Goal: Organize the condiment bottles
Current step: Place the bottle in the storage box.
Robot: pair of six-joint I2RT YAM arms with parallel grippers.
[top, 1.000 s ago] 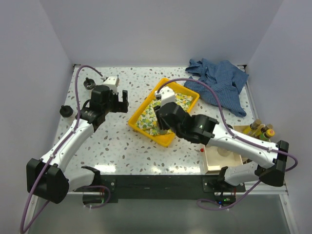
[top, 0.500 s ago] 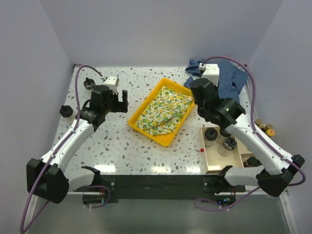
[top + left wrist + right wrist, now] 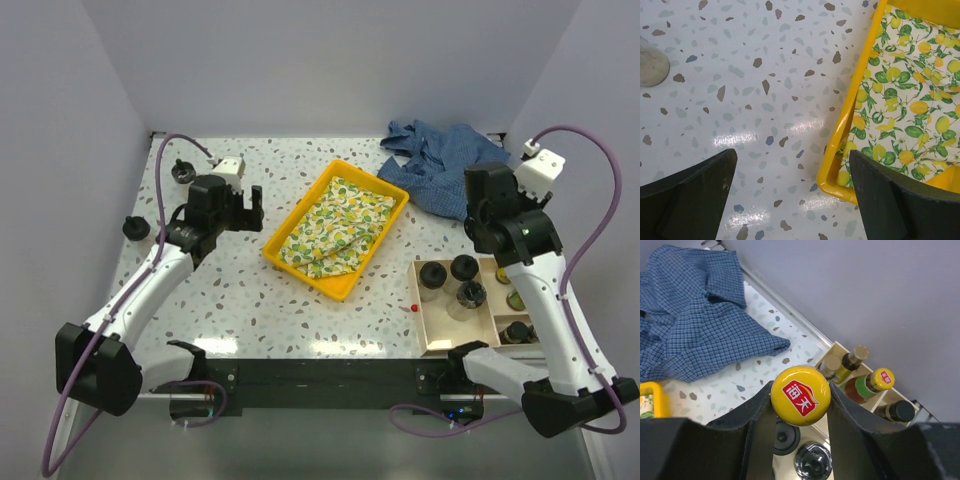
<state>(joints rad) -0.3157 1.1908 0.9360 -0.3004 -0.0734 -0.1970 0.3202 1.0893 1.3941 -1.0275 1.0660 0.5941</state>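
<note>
Far left, two dark-lidded things (image 3: 136,228) sit on the table (image 3: 250,300), too small from above to call jars or loose lids. The left gripper (image 3: 792,160) hangs over bare terrazzo just beside the yellow tray (image 3: 840,150), jaws spread as wide as they go and holding nothing.

In the middle, a lemon-print cloth (image 3: 335,232) lies in that tray.

On the right, the right gripper (image 3: 800,407) is pinched narrow around a yellow-capped bottle (image 3: 800,392), which hangs upright above the wooden organizer (image 3: 436,335). Black-lidded jars (image 3: 812,460) sit directly beneath, and slim bottles (image 3: 855,357) line the far row.

This looks like the placing step. The tidy choice is probably a free cell beside the other yellow cap. Hold the bottle vertical, drop straight, stay clear of neighbouring caps, and release only once the base is seated.
</note>
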